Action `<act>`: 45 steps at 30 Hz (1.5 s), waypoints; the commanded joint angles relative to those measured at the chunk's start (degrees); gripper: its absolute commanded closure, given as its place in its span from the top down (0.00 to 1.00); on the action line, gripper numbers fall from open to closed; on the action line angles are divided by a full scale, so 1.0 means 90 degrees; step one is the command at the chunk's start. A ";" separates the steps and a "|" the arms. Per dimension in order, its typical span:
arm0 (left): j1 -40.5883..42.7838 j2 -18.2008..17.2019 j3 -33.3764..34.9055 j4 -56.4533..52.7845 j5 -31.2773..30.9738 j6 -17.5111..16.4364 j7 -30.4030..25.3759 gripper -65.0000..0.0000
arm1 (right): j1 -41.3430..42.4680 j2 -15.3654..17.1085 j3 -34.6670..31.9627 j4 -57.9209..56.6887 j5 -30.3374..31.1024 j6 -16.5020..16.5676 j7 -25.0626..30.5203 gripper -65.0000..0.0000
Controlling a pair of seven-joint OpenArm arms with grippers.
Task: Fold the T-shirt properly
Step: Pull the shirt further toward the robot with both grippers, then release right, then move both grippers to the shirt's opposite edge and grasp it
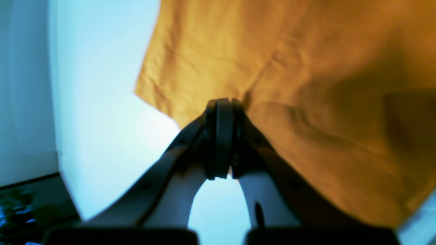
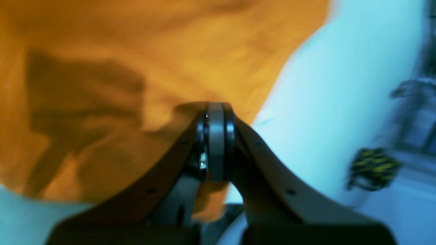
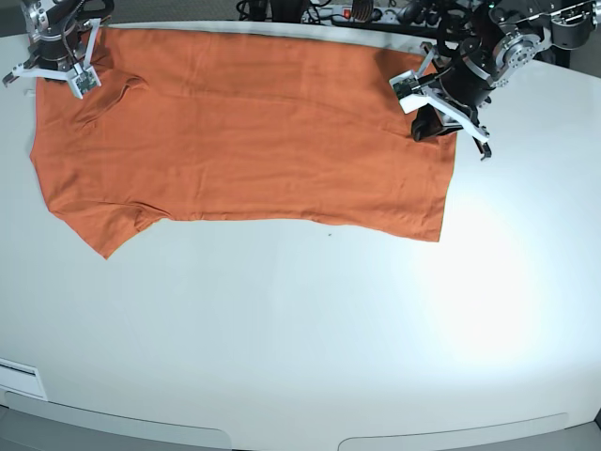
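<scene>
With thin pinches, the T-shirt (image 3: 244, 132), now held by neither hand, could be dropped or bunched.

I see open bench (image 3: 310, 329) across the whole near half; only the T-shirt (image 3: 244, 132) fills the far strip.

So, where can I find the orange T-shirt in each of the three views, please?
Left wrist: the T-shirt fills the upper right, its edge at the shut left pincer.
Right wrist: it fills the upper left, blurred, behind the shut right pincer.
Base: it lies spread flat across the top of the white table, one pincer at each end.
Shared landmark: the white table, seen beside the cloth in all three views.
</scene>
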 commanded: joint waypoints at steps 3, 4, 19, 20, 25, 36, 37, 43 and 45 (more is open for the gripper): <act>-0.0092 -0.0119 -0.0039 0.0119 0.0318 0.0442 0.0100 0.00 | -0.0034 0.0073 0.0044 0.0374 -0.0481 -0.0291 0.0202 0.01; -0.0151 -0.0119 -0.0107 0.0119 0.0347 0.0583 0.0175 0.00 | -0.0034 0.0073 0.0044 0.0435 -0.0612 -0.0398 0.0199 0.01; -0.0996 0.1814 -0.5348 -0.3449 -0.5340 -0.1979 -0.1394 0.00 | -0.0034 0.0070 0.0044 0.0556 -0.0763 -0.0663 0.0296 0.01; -0.1120 0.1970 -0.5515 -0.3779 -0.5763 -0.2295 -0.1392 0.00 | -0.0034 0.0070 0.0044 0.0556 -0.0763 -0.0663 0.0296 0.01; -0.1600 0.2392 -0.5819 -0.4879 -0.6453 -0.2234 -0.1030 0.20 | -0.0036 0.0070 0.0044 0.0556 -0.0763 -0.0663 0.0289 0.01; -0.1838 0.2851 -0.5804 -0.5144 -0.7371 -0.3077 0.0097 0.53 | 0.0194 0.0070 0.0041 0.0559 -0.0719 -0.0641 0.0323 0.01; -0.1836 0.2871 -0.5804 -0.5146 -0.7366 -0.3094 0.0121 0.53 | 0.0194 0.0070 0.0041 0.0559 -0.0716 -0.0641 0.0321 0.01; -0.1834 0.2936 -0.5727 -0.5559 -0.7660 -0.3468 0.0223 0.53 | 0.0403 0.0061 0.0041 0.0559 -0.0721 -0.0595 0.0347 0.01; -0.1848 0.2956 -0.5540 -0.5853 -0.7737 -0.3691 0.0233 0.53 | 0.0478 0.0056 0.0041 0.0559 -0.0714 -0.0583 0.0342 0.01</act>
